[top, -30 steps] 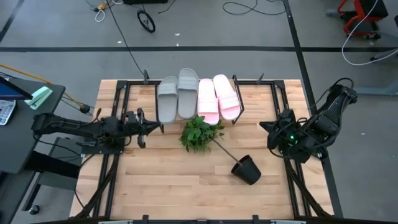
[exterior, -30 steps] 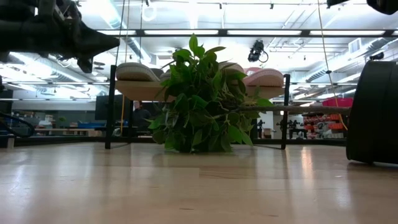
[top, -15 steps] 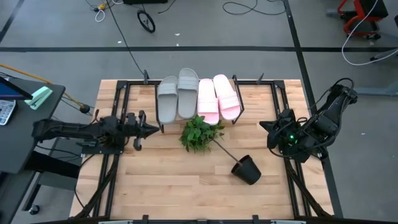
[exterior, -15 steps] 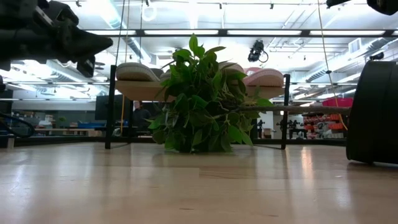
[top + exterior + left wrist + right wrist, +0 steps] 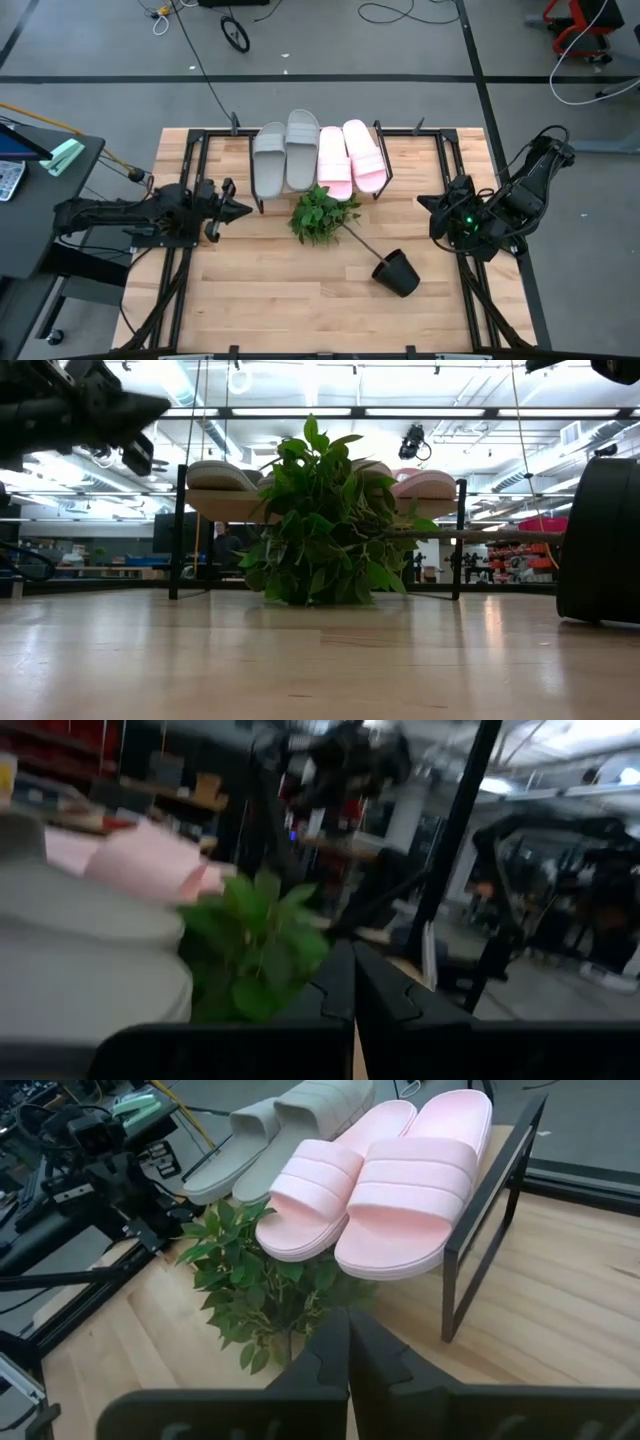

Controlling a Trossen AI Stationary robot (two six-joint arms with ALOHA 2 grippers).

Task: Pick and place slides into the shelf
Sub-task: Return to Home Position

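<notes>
While the left arm (image 5: 110,212) lies stretched low along the left side of the table (image 5: 250,300), pointing right, the left gripper (image 5: 236,209) hangs above the wood just left of the shelf (image 5: 460,540). In the left wrist view its fingers (image 5: 335,995) press together edge to edge, with nothing held between them. The shelf stands at the far middle of the table, and all four sandals rest on its top in a row. The two grey slides (image 5: 285,150) take the left half, side by side and touching. The two pink slides (image 5: 352,158) take the right half, their near ends overhanging the plank. Just near of the shelf sits a small green leafy plant (image 5: 320,215), its stem running right and nearer to a black pot (image 5: 397,272) that lies tipped on its side. At the right edge of the table the right arm (image 5: 520,190) is folded back on itself, elbow raised. The right gripper (image 5: 432,208) faces left towards the pink pair, well apart from it. Its fingers (image 5: 325,1365) are likewise closed on each other and carry nothing.
</notes>
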